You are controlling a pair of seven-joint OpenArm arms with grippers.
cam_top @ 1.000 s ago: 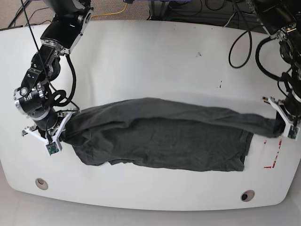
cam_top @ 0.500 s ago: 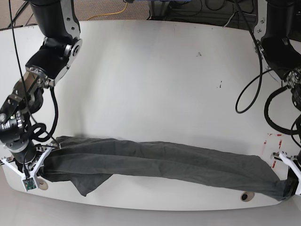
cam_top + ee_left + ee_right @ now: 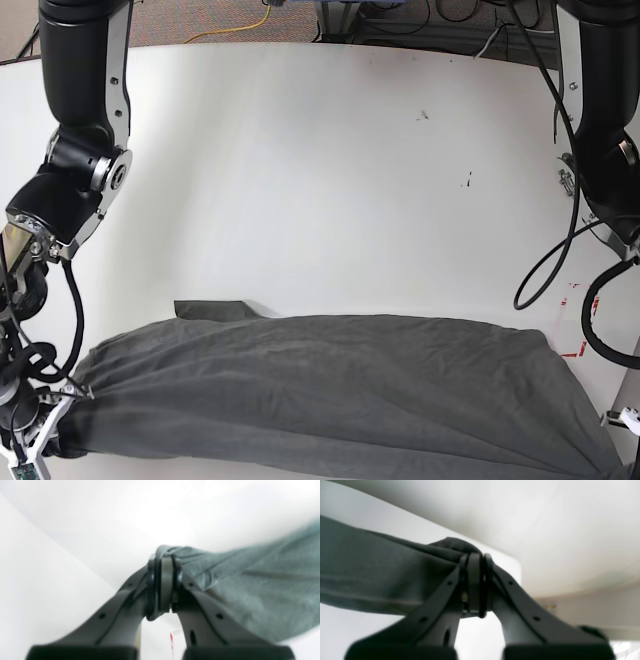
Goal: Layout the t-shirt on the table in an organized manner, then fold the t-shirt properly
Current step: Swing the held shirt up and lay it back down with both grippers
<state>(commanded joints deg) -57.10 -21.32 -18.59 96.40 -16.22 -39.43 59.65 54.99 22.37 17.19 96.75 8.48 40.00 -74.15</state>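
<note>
The dark grey t-shirt stretches in a wide band across the near edge of the white table, and one sleeve pokes out flat at its upper left. My right gripper is shut on the shirt's left end; the right wrist view shows the fingers pinched on bunched cloth. In the left wrist view, my left gripper is shut on the other end of the fabric. In the base view that gripper is cut off at the lower right corner.
Red tape marks lie at the table's right side, beside the shirt's right end, and one shows in the left wrist view. Small dark specks dot the far part. A black arm cable loops at the right; more cables lie beyond the far edge.
Both grippers have carried the shirt toward the near edge, still holding its ends. The cloth has spread from a narrow twisted band into a wide sheet that hides the grommet holes.
</note>
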